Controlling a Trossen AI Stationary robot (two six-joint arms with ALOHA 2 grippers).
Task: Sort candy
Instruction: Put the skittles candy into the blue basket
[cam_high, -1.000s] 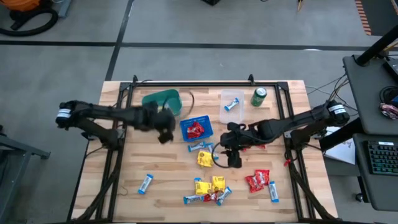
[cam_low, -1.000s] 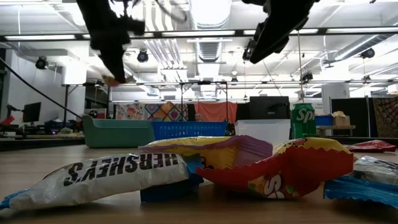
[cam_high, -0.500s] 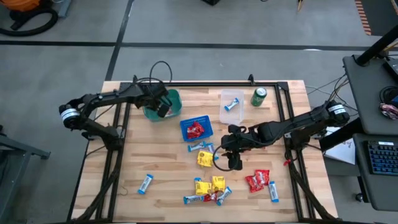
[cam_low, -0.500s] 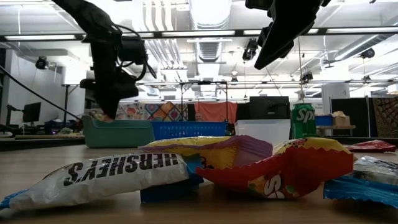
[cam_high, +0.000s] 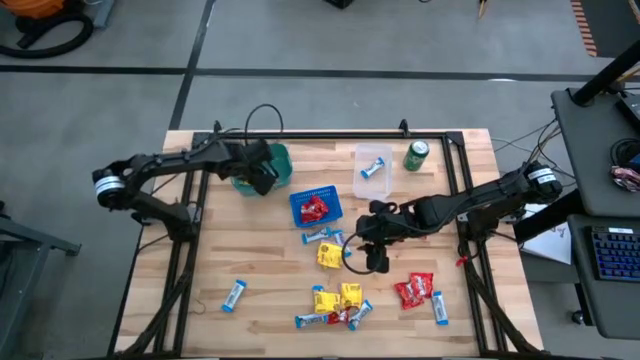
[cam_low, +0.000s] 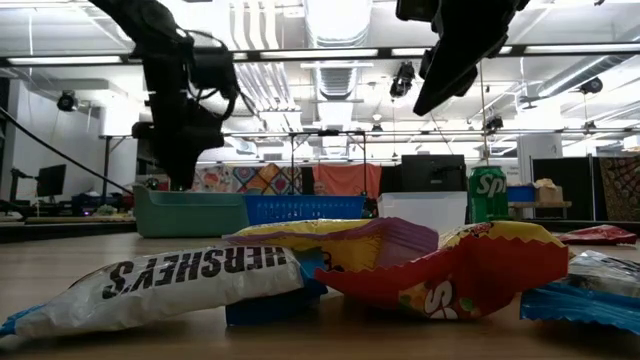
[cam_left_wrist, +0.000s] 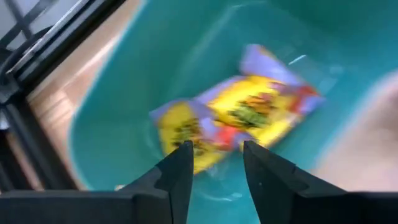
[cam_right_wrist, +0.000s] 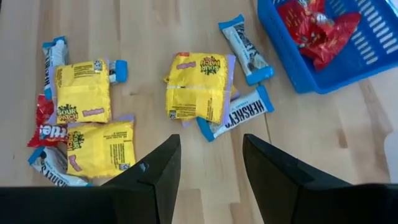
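High view: the left gripper (cam_high: 262, 172) hangs over the green basket (cam_high: 277, 157) at the table's far left. The right gripper (cam_high: 372, 250) hovers mid-table beside a yellow candy (cam_high: 329, 256). A blue basket (cam_high: 327, 195) holds red candy (cam_high: 314, 209); a clear bin (cam_high: 368, 155) holds a blue-and-white bar (cam_high: 374, 168). More candy lies in a near cluster (cam_high: 338, 305).

Low view: both arms hang above the table; a white Hershey's bar (cam_low: 170, 281) lies nearest the camera, the baskets far behind.

Left wrist view: the fingers (cam_left_wrist: 181, 168) stand apart, released, above yellow candies (cam_left_wrist: 239, 118) lying on the green basket's floor.

Right wrist view: the fingers (cam_right_wrist: 165, 165) are spread, gripping nothing, over a yellow packet (cam_right_wrist: 198, 88) lying on a Hershey's bar.
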